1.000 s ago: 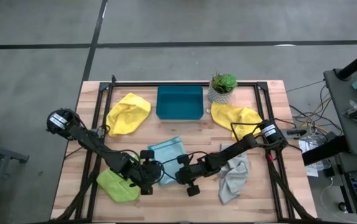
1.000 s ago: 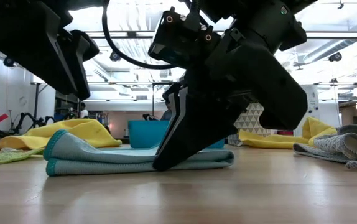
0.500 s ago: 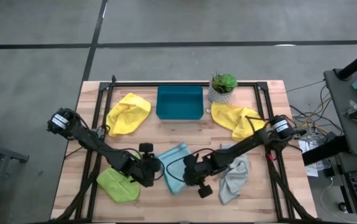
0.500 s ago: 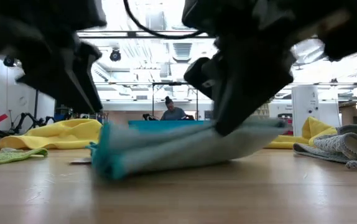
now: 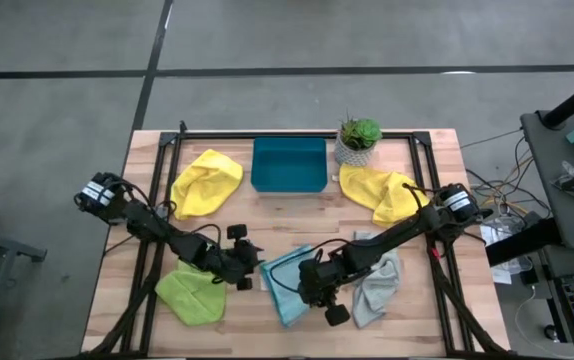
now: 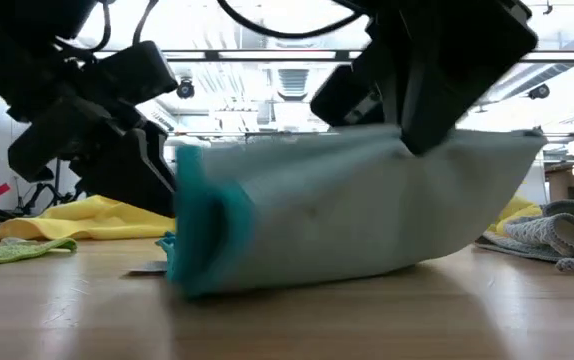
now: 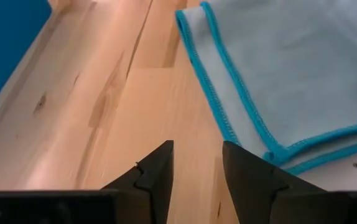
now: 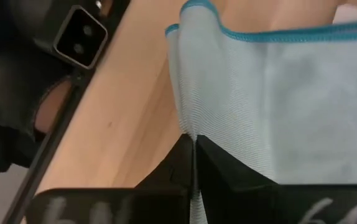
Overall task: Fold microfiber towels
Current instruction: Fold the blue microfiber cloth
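Note:
The light blue towel (image 5: 289,287) lies folded near the table's front middle, and one side of it is raised. My right gripper (image 5: 310,284) is shut on that raised side. My left gripper (image 5: 253,272) stands open just left of the towel, low over bare wood. Its fingers (image 7: 160,168) hold nothing, and the towel's teal-stitched edge (image 7: 228,118) lies ahead of them. The lime green towel (image 5: 189,296) lies flat at the front left, and the grey towel (image 5: 377,285) lies crumpled at the front right. Two yellow towels (image 5: 207,182) (image 5: 382,190) lie at the back. My right gripper pinches the light blue towel between its two shut fingers (image 8: 185,168) at a bunched part of the cloth (image 8: 188,127). The fingers slant down from the table's right side. The held side (image 6: 437,150) is raised. The teal-edged lower end (image 6: 192,270) rests on the table.
A teal tray (image 5: 289,165) stands at the back middle, with a small potted plant (image 5: 357,140) to its right. Black rails run along the table's left and right sides. Bare wood shows in front of the tray and along the near edge.
My right gripper has risen and drawn toward the near edge with the light blue towel. The towel has slid nearer and its held side has lifted off the table, while its teal-edged end stays down. My left gripper has sunk toward the table beside the towel.

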Robot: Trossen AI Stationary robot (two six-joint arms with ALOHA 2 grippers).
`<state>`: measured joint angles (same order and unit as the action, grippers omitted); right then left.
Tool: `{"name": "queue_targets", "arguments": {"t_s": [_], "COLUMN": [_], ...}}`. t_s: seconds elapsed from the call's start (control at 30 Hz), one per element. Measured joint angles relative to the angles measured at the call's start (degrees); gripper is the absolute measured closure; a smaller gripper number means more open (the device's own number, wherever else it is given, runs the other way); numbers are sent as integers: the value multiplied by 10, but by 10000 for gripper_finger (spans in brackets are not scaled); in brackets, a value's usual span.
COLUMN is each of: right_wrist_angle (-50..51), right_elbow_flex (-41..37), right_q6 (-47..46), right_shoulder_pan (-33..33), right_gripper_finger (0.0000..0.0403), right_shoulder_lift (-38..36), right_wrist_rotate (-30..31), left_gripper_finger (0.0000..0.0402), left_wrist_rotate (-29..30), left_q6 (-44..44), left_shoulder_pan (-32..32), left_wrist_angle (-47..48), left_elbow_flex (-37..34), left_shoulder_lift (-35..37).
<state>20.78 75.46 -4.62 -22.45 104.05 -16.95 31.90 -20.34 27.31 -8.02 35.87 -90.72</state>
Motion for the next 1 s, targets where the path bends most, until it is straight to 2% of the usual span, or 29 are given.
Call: {"name": "queue_targets", "arguments": {"t_s": [0.23,0.57,1.0], "right_wrist_angle": [31,31,26], "right_elbow_flex": [38,40,38], "right_q6": [17,42,72], "right_shoulder_pan": [29,100,166], "right_gripper_finger": [394,394,394], "right_shoulder_lift": [-1,-1,36], "right_wrist_rotate": [0,0,5], "left_gripper_finger": [279,279,279], "left_wrist_rotate": [0,-1,-9], "left_q6": [0,-1,-1], "left_shoulder_pan": [0,-1,-3], "left_wrist_angle": [-6,-12,-95], "left_elbow_flex": [-5,-25,-20], "left_shoulder_lift": [0,-6,-84]}}
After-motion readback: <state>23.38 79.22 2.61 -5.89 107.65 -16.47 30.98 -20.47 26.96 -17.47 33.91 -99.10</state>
